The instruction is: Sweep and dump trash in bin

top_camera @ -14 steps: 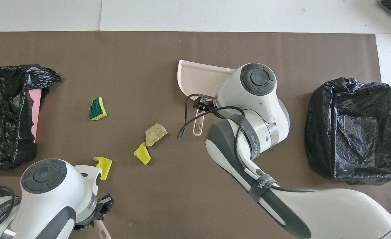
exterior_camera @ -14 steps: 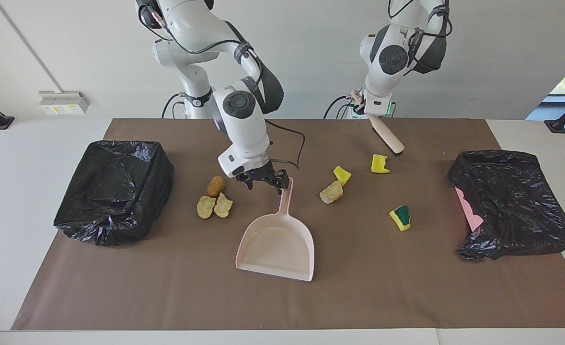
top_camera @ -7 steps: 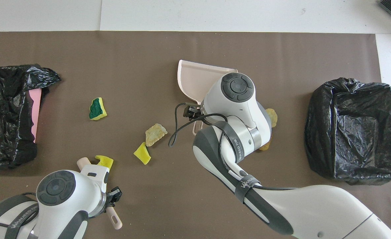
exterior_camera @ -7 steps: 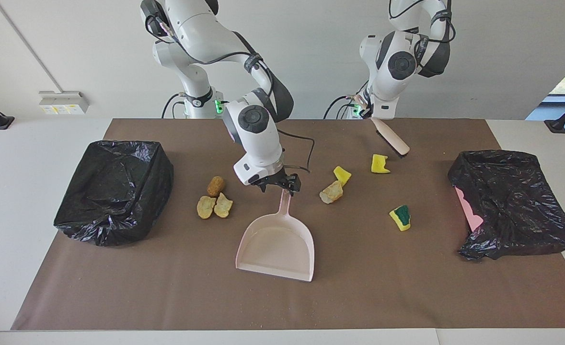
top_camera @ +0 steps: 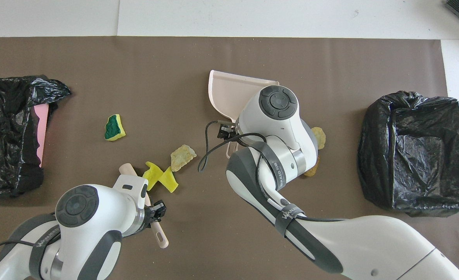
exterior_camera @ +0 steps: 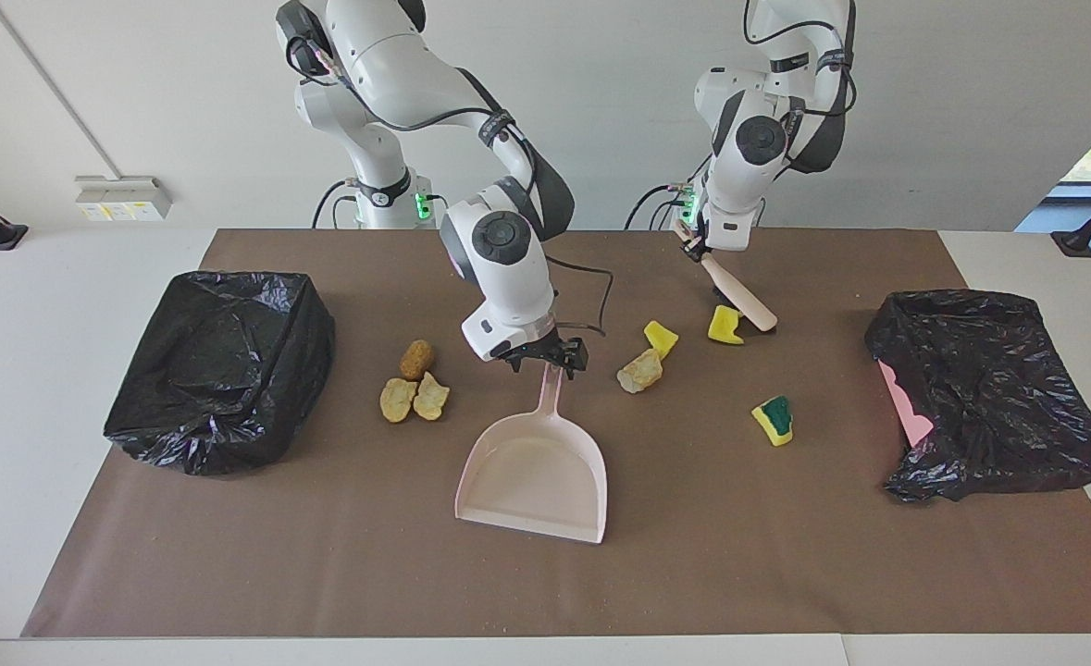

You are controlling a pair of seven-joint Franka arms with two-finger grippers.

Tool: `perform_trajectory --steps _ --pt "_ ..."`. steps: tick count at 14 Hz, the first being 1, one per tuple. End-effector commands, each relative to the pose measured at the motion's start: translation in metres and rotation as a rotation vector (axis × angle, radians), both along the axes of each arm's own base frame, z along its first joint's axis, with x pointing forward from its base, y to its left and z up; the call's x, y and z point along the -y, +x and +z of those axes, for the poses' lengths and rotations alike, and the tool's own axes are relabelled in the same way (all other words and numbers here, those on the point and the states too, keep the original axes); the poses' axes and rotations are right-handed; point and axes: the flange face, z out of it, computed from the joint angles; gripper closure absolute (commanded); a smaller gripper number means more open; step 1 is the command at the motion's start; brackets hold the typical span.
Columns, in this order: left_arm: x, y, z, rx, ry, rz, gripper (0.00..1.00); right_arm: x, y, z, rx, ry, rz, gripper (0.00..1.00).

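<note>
- Left pincer [exterior_camera: 704, 248], near the bench [exterior_camera: 73, 277] edge on the robots' side, is clamped on the handle of the brush [exterior_camera: 739, 298], which slants down so that its head touches the mat [exterior_camera: 739, 573].
- One plain yellow scrap [exterior_camera: 724, 326] lies against the brush head. A second plain scrap [exterior_camera: 661, 337] and one bread lump [exterior_camera: 640, 370] are just beside it, a little farther from the robots.
- Right pincer [exterior_camera: 547, 357] hangs low over the end of the dustpan [exterior_camera: 534, 476] handle, near the middle of the mat. Its jaws stand apart on each side of the handle, and I cannot tell if they touch it.
- Three more bread lumps [exterior_camera: 417, 359] lie together beside the handle, toward the right arm's end.
- One green-faced scrap [exterior_camera: 774, 419] lies alone, farther out and toward the left arm's end.
- The dustpan is empty and its mouth opens toward the edge away from the robots, so all the trash is on the mat.
- In my judgement the step is to grip the dustpan and push scraps toward it. The grip should be square on the handle before any lift. The brush should make short low strokes, because light sponge can roll away.
- Count: three sponge scraps, four bread lumps, one brush, one dustpan and two black-bagged bins [exterior_camera: 221, 370], one at each end of the mat.
</note>
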Motion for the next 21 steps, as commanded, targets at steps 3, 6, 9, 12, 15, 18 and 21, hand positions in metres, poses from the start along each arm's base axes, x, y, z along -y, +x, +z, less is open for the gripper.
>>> perform_trajectory --steps 3,6,9,12,15,18,21 --pt "0.036 0.019 0.014 0.008 -0.014 -0.115 1.00 -0.004 0.002 -0.002 0.008 0.008 -0.022 1.00" --pt "0.010 0.045 0.042 0.014 0.058 -0.271 1.00 -0.004 0.005 0.003 0.036 -0.004 -0.018 1.00" --pt "-0.051 0.083 0.063 0.013 0.012 -0.364 1.00 0.023 0.010 0.042 0.121 -0.001 0.324 1.00" --pt "-0.105 0.104 0.059 0.032 0.009 -0.448 1.00 0.062 -0.006 0.092 0.074 -0.037 0.576 1.00" --pt "-0.158 0.124 0.051 0.073 0.061 -0.545 1.00 0.091 -0.042 0.124 -0.018 -0.048 0.873 1.00" --pt "-0.201 0.147 0.020 0.105 0.072 -0.609 1.00 0.128 -0.061 0.121 -0.044 -0.007 1.200 1.00" --pt "-0.215 0.141 -0.002 0.065 0.058 -0.623 1.00 0.139 -0.092 0.104 -0.064 0.014 1.449 1.00"
